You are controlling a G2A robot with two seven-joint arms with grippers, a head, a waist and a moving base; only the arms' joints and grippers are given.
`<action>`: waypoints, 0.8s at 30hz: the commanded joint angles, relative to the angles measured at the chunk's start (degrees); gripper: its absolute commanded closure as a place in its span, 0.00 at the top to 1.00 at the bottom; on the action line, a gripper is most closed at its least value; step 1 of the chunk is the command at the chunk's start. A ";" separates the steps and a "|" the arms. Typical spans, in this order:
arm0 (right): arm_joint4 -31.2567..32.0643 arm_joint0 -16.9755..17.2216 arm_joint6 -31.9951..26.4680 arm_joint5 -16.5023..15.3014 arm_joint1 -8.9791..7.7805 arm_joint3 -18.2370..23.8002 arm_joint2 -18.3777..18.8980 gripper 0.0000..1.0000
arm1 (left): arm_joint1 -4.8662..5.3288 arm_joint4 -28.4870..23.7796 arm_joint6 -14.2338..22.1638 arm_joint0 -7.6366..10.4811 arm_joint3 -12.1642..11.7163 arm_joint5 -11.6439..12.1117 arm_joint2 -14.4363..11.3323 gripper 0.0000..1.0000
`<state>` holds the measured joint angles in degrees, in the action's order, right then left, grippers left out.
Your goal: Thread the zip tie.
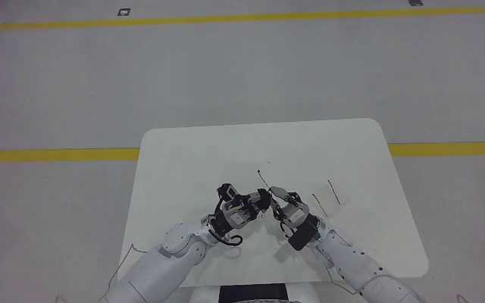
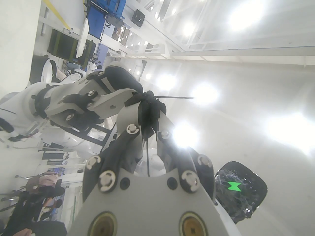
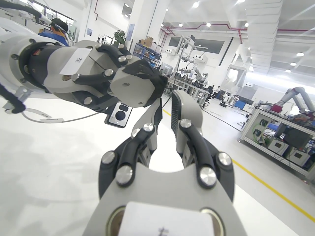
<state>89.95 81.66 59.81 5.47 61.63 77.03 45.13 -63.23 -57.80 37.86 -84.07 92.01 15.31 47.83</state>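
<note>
Both grippers meet above the front middle of the white table [image 1: 189,167]. My left gripper [image 2: 149,114] has black-taped fingertips and is shut on a thin black zip tie [image 2: 172,97]. The tie's tail pokes out past the tips, and another stretch of it runs back between the fingers. In the top view the zip tie [image 1: 261,180] rises away from the left gripper [image 1: 261,201]. My right gripper [image 3: 167,99] faces the left gripper's taped tips [image 3: 147,74] at close range. Its fingers are open, with a gap and a ribbed pad showing. The right gripper [image 1: 274,193] sits just right of the left one.
Two spare zip ties [image 1: 316,203] [image 1: 333,189] lie flat on the table to the right of the grippers. The table's front edge is close behind both wrists. The far half of the tabletop is bare.
</note>
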 commanded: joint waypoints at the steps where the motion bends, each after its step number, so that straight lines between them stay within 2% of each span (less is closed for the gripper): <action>1: 0.00 0.06 -0.05 -0.01 0.01 -0.07 -0.01 0.17 | 0.00 0.00 0.00 0.00 0.00 0.00 0.00 0.00; 7: 0.00 0.33 0.08 0.11 0.00 -0.12 -0.05 0.24 | 0.00 0.00 0.00 0.00 0.00 0.00 0.00 0.00; 24: 0.00 0.73 0.58 0.72 -0.04 0.54 0.14 0.18 | 0.00 0.00 0.00 0.00 0.00 0.00 0.00 0.00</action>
<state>89.95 82.40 60.44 6.19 61.58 77.55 45.26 -63.23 -57.80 37.86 -84.07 92.01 15.31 47.83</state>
